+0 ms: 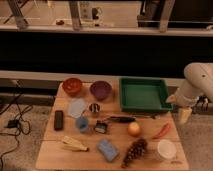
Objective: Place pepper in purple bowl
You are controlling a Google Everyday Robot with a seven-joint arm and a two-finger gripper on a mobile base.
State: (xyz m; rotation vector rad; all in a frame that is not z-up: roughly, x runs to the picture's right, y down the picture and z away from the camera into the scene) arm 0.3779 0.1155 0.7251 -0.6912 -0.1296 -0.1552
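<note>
The pepper point(161, 131), slim and red-orange, lies on the wooden table point(55, 155) near its right edge, in front of the green tray. The purple bowl point(101, 90) stands at the back of the table, left of centre, beside a red-orange bowl point(72, 86). My gripper point(184, 115) hangs from the white arm point(199, 79) just off the table's right edge. It is to the right of the pepper, a little above it, and apart from it. Nothing shows in the gripper.
A green tray point(144, 93) sits at the back right. A round orange fruit point(133, 129), a white cup point(166, 149), a dark grape-like bunch point(134, 151), a blue sponge point(107, 149), a blue cup point(82, 123), a metal cup point(94, 109) and a black remote-like bar point(58, 120) are spread over the table.
</note>
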